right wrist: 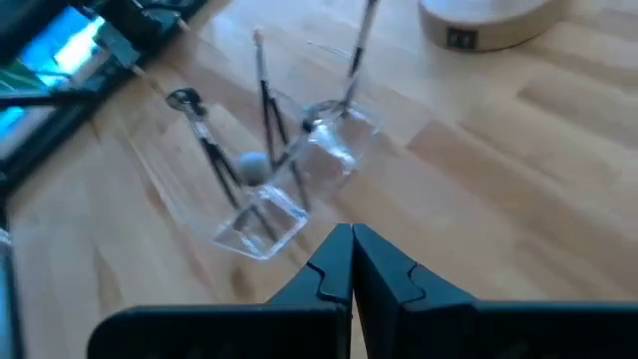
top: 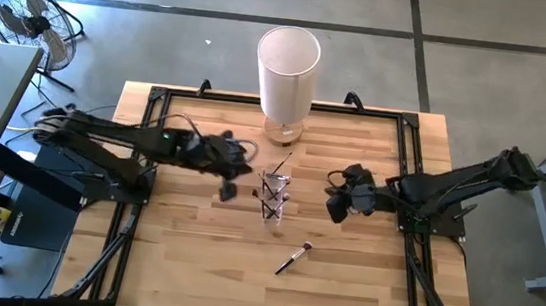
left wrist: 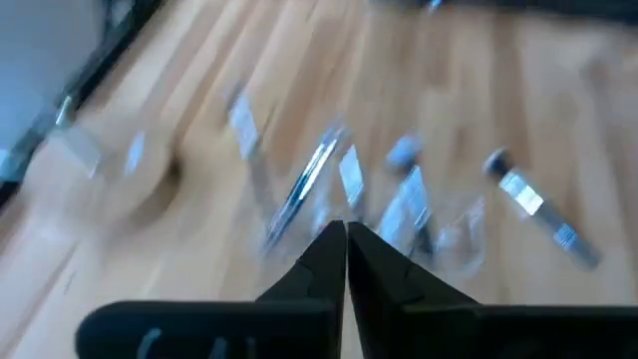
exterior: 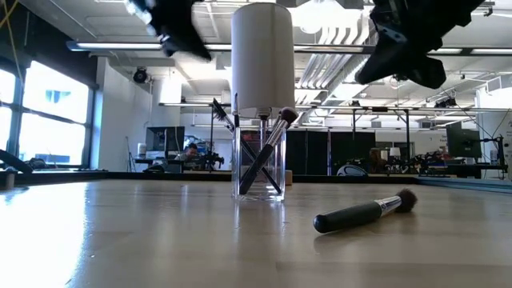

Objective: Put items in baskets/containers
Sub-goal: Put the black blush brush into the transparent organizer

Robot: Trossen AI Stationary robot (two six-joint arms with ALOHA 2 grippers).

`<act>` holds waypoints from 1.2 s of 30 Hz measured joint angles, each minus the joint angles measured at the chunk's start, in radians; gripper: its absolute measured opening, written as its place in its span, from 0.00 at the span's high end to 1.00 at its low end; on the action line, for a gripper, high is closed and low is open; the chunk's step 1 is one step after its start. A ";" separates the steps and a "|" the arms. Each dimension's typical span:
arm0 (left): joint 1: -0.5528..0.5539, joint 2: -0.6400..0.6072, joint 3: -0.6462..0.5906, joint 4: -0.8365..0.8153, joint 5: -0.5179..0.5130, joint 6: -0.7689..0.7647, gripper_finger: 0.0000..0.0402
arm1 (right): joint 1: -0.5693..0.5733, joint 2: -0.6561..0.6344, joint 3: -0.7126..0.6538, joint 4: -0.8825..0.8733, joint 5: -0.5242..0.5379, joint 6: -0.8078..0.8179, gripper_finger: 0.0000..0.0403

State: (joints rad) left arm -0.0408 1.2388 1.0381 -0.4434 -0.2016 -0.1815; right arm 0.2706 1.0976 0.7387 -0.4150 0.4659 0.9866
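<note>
A small clear plastic cup [top: 273, 195] stands upright on its base at the table's middle, with several thin makeup brushes [exterior: 264, 152] leaning inside it. One dark brush with a silver band [top: 292, 259] lies flat on the table nearer the front edge. My left gripper [top: 230, 191] hovers shut just left of the cup, above the table. My right gripper [top: 336, 209] hovers shut to the cup's right. Both hold nothing; their fingertips [left wrist: 345, 234] [right wrist: 351, 235] meet in the wrist views.
A tall white cylinder [top: 288, 69] on a wooden base stands behind the cup at the table's far middle. A black frame [top: 409, 146] runs around the table top. Bare wood lies along the front edge on both sides of the loose brush.
</note>
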 joint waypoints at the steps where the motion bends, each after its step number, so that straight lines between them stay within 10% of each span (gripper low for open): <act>1: 0.018 -0.036 -0.038 -0.019 0.007 -0.006 0.97 | 0.014 0.022 0.000 0.025 0.013 0.026 1.00; 20: 0.133 -0.505 -0.432 -0.033 0.065 0.016 1.00 | 0.159 0.662 0.674 -0.587 -0.296 0.965 0.99; 36: 0.133 -0.501 -0.433 -0.061 0.087 0.112 1.00 | 0.127 0.833 0.628 -0.495 -0.500 1.159 0.63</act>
State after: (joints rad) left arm 0.0917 0.7380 0.6056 -0.5045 -0.1150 -0.0699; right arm 0.3975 1.9308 1.3666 -0.9103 -0.0340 2.1457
